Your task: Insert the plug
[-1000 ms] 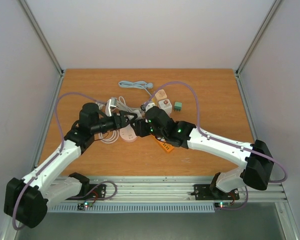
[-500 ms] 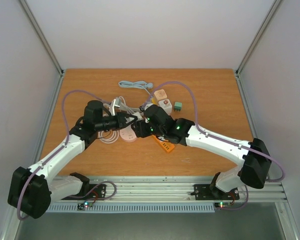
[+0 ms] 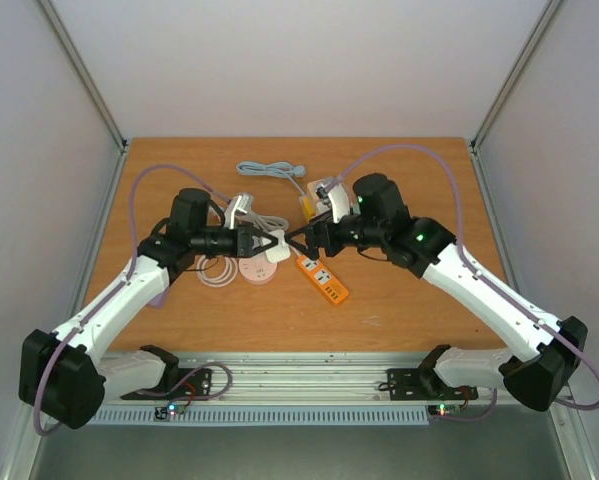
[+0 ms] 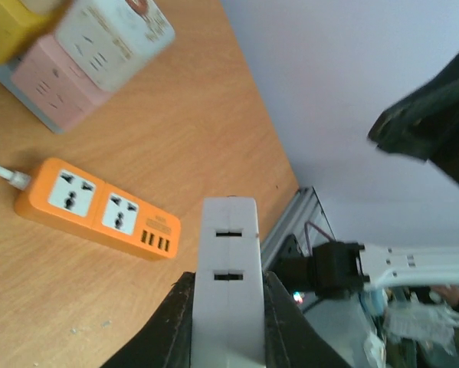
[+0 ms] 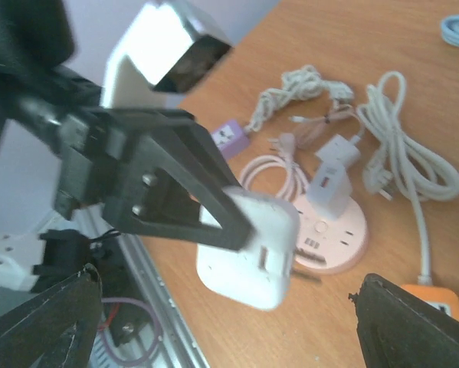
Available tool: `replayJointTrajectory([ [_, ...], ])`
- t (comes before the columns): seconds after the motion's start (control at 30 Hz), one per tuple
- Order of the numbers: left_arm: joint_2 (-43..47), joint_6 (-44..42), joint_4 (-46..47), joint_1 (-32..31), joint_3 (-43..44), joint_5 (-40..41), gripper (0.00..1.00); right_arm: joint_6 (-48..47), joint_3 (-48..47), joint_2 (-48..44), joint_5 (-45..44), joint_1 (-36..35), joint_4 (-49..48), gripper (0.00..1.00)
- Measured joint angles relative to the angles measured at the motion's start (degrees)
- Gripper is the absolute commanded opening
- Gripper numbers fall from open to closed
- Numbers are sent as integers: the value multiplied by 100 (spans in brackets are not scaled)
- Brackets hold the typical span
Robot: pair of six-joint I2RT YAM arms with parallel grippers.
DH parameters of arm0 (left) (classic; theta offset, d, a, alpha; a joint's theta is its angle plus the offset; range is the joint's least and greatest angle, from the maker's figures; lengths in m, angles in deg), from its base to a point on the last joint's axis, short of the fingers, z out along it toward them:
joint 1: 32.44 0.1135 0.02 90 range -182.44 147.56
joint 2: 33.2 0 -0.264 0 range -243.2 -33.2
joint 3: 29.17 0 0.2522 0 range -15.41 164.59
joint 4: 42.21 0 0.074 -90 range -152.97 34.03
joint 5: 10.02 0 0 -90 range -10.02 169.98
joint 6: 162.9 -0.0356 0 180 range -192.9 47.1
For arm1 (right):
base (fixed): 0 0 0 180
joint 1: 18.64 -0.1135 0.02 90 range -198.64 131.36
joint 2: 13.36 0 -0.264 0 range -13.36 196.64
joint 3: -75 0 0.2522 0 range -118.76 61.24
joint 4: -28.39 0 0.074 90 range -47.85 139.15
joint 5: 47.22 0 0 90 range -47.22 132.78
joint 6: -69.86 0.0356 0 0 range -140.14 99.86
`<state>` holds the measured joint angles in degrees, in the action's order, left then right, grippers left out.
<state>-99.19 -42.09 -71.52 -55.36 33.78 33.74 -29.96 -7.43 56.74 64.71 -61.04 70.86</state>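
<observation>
The left arm is extended from the near left corner toward the middle of the table (image 3: 229, 320), with the forearm held low and level and the left hand (image 3: 267, 243) turned sideways to the right. The white plug (image 4: 229, 264) is pinched between its fingers (image 4: 179, 314) and is held clear of the table, above the pink round socket (image 3: 255, 271). The right arm is brought in from the near right corner with the elbow raised. The right hand (image 3: 301, 238) is faced toward the plug, its fingers spread wide with nothing held between them. An orange power strip (image 3: 322, 278) is laid diagonally just beneath it.
</observation>
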Motion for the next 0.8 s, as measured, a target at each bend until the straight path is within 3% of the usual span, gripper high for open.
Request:
replayJointTrajectory([
  [0.3, 85, -479, -247, -308, 101, -964, 0, -240, -721, 492, 1467, 227, 660, 66],
  [0.8, 597, -227, 726, -470, -22, -1753, 0, -122, -850, 636, 2975, 479, 988, 23],
])
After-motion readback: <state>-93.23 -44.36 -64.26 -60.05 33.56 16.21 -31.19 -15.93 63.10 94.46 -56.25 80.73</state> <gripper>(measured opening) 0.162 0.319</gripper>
